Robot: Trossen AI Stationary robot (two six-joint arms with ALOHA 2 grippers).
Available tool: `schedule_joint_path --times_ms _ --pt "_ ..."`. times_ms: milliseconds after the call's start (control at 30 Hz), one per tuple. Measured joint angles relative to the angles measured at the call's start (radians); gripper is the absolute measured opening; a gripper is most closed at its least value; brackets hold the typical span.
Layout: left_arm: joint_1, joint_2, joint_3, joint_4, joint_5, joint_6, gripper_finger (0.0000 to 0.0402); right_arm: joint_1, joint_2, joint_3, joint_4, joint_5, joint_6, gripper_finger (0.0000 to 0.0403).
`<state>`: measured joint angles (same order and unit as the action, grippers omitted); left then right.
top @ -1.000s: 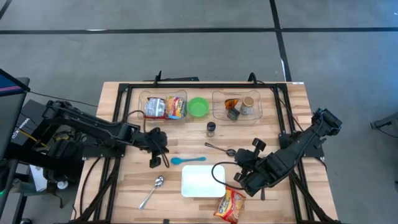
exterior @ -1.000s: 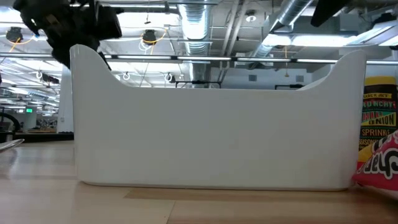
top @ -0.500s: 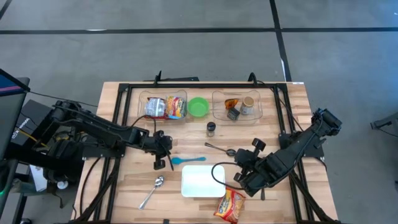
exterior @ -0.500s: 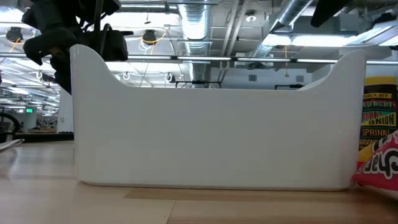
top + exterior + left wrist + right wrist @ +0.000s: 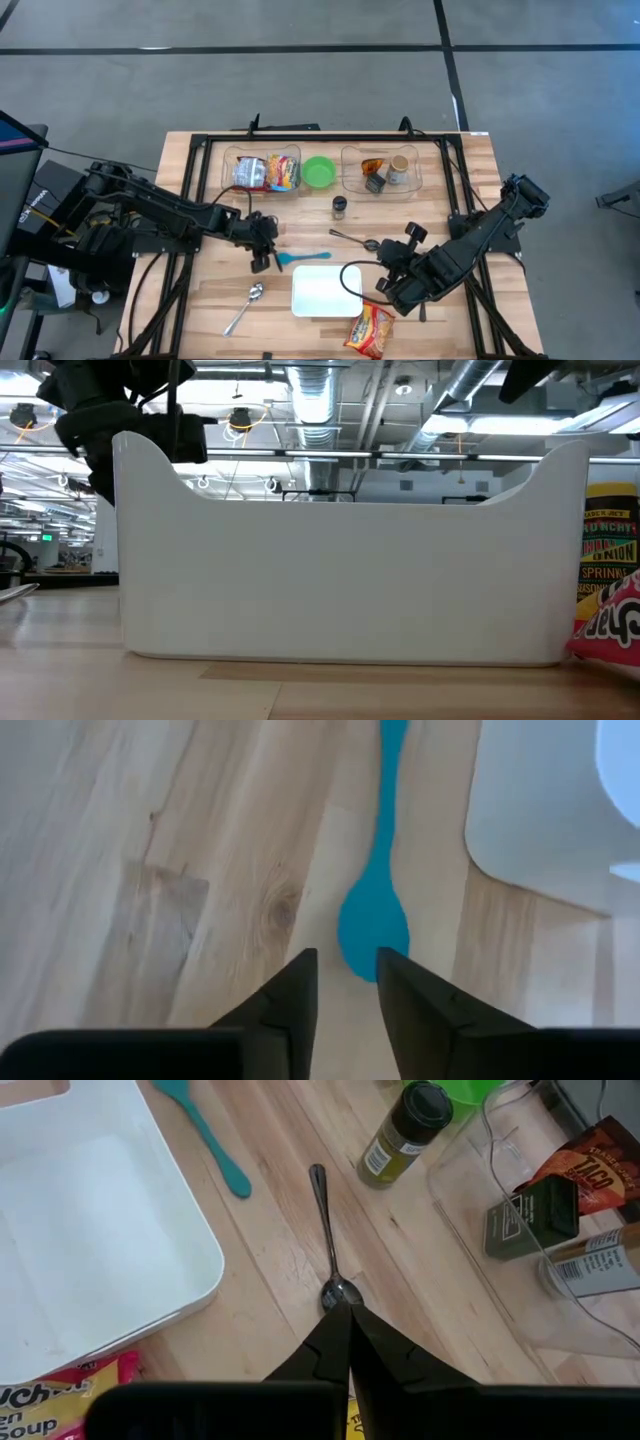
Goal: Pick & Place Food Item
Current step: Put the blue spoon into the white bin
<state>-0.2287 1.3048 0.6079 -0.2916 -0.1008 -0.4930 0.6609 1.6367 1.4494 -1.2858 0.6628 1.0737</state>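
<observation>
A blue spoon [image 5: 300,257] lies flat on the table, its bowl end [image 5: 372,930] toward the left. My left gripper [image 5: 263,258] is low at that end and open; its fingertips [image 5: 347,982] are at the bowl's tip. My right gripper [image 5: 385,258] is shut, and its fingertips [image 5: 341,1318] point at the bowl of a metal spoon [image 5: 326,1230]. A noodle packet [image 5: 369,330] lies at the near edge, beside a white tray [image 5: 325,291]. My left gripper has its open fingers at the blue spoon's bowl tip [image 5: 366,972]; whether they touch it, I cannot tell. My right gripper's shut fingertips are high above the table, clear of the metal spoon.
At the back stand a clear tray [image 5: 262,171] with food packets, a green bowl [image 5: 319,172], and a second clear tray [image 5: 381,170] with jars. A spice bottle [image 5: 340,207] stands mid-table. Another metal spoon [image 5: 245,308] lies near left. The white tray's wall [image 5: 350,570] fills the low view.
My left gripper has come lower over the blue spoon's bowl end. The spoon has stayed where it was.
</observation>
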Motion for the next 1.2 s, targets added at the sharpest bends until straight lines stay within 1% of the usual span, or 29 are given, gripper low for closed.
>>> schedule_joint_path --times_ms 167,233,333,567,833,967,1200 --pt "0.003 0.0 0.0 -0.003 0.004 -0.118 0.0108 0.0 0.0 0.0 0.012 0.0 0.0 0.0003" --pt "0.01 0.0 0.0 -0.003 0.018 -0.137 0.0107 0.0 0.0 0.0 0.015 0.0 0.0 0.0003" --pt "0.024 0.0 0.0 0.003 0.048 -0.141 0.0104 0.0 0.0 0.0 0.017 0.0 0.0 0.0003" --pt "0.035 0.003 0.0 0.004 0.049 -0.15 0.0104 0.0 0.0 0.0 0.031 0.0 0.0 0.0003" --pt "0.035 0.096 0.0 0.033 0.083 -0.149 0.0104 0.0 0.0 0.0 0.042 0.0 0.0 0.0003" --pt "0.051 0.104 0.0 0.03 0.085 -0.143 0.0104 0.0 0.0 0.0 0.045 0.0 0.0 0.0003" --pt "0.101 0.104 0.0 0.055 0.203 -0.143 0.0104 0.001 0.0 0.0 0.048 -0.002 0.0 0.0003"
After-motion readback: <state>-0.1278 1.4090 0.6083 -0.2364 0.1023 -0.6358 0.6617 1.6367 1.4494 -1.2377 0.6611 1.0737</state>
